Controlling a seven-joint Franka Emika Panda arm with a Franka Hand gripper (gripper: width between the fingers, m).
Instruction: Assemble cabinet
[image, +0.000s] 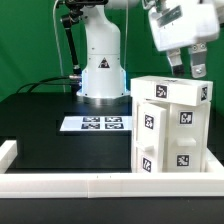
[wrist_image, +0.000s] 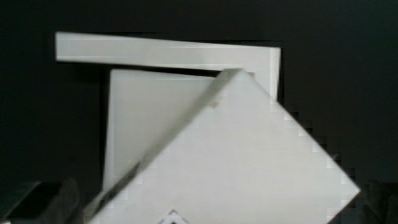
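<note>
Hovering above the cabinet (image: 168, 125) at the exterior view's right, gripper (image: 187, 64) seemingly empty with fingers apart, likely between placements; next, descending squarely onto a panel.

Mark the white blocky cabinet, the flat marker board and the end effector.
White blocky tagged cabinet (image: 170, 125): exterior view, front face.
Flat white marker board (image: 95, 124): exterior view, middle of the sheet.
End effector (image: 189, 67): exterior view, between its fingertips.
</note>
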